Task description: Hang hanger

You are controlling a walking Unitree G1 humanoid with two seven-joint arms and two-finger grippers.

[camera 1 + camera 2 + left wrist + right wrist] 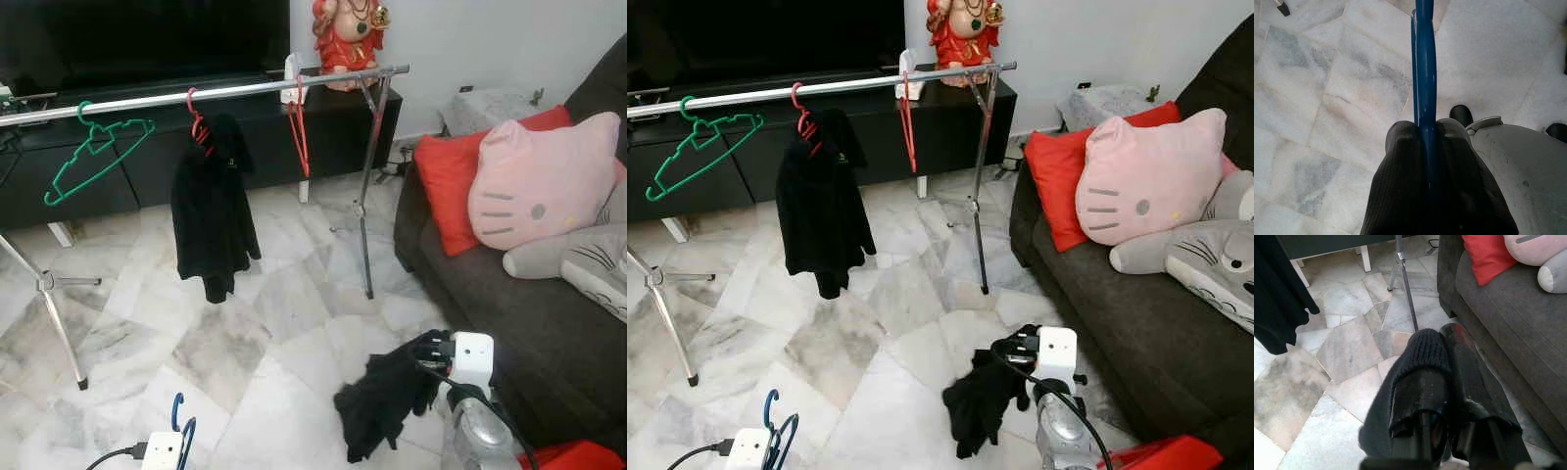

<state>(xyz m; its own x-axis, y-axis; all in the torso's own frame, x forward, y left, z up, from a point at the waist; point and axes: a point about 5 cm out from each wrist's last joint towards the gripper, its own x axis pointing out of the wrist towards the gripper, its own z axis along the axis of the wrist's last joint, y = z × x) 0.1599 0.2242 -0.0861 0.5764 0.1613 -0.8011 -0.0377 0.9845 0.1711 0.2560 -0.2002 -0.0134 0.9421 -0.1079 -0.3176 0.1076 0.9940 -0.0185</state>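
A silver clothes rail [216, 93] crosses the room in front of me. On it hang an empty green hanger [93, 152], a red hanger [199, 122] carrying a black top [211, 211], and a second, empty red hanger [299, 137]. Low at my left, my left gripper [1425, 129] is shut on a blue hanger [181, 423], whose bar runs straight out between the fingers [1400, 147]. Low at my right, beside the sofa, my right gripper [1442, 340] is shut on a black garment [382, 401]. The garment droops above the marble floor and wraps one finger [1425, 352].
A dark sofa [529, 333] with a red cushion [451, 176] and a pink cat pillow [544, 181] stands close on the right. The rail's legs [364, 215] [54, 313] splay over the floor. Behind it are a black TV cabinet [147, 157] and a red statue [348, 39].
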